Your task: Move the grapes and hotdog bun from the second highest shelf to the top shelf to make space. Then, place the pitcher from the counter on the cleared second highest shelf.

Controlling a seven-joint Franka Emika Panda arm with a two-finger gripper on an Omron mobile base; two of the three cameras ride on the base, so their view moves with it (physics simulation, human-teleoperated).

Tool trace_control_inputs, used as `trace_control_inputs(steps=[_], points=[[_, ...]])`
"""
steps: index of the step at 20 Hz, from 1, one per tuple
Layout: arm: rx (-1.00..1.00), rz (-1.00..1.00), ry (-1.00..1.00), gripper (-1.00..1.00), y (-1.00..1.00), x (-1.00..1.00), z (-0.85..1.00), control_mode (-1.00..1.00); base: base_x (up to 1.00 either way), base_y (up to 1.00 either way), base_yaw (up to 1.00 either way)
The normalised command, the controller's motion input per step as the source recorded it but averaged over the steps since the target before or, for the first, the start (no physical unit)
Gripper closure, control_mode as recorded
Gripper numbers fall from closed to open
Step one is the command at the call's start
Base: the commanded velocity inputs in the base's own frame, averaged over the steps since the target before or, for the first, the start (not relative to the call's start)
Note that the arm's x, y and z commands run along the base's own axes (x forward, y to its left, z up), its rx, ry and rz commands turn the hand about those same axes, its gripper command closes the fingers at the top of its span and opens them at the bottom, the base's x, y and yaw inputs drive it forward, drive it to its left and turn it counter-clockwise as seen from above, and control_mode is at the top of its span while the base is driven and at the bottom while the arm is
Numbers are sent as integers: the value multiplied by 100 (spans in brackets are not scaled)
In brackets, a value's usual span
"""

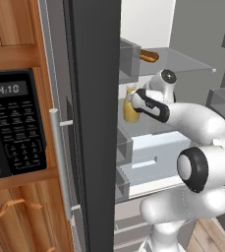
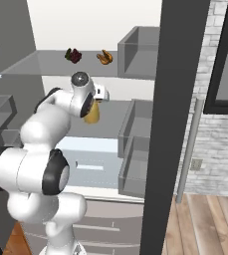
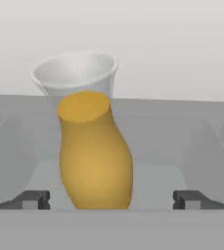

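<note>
Yellow-orange and tall, the pitcher stands upright on the second highest shelf of the open fridge, its pale flared top at twelve o'clock in the hand view. One level up, the translucent top shelf carries the grapes and, at their three o'clock, the hotdog bun — well apart from each other. Judging by this, both items are moved and the pitcher is placed, so the task looks all but finished, with only a clean retreat of the arm left. The gripper has its jaws spread wide and holds nothing — the two dark fingertips sit at eight and four o'clock of the pitcher's base, each clear of its sides, the jug standing between them and slightly left of centre.
</note>
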Motion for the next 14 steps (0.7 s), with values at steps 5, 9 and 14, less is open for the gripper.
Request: trace_control_inputs(steps=[5, 9, 14], points=[[-10, 0, 6, -100, 0, -93, -11, -100, 0, 0, 0], [-11, 0, 0, -100, 1, -100, -30, -100, 0, 0, 0], [-3, 0, 0, -100, 0, -100, -14, -100, 0, 0, 0]])
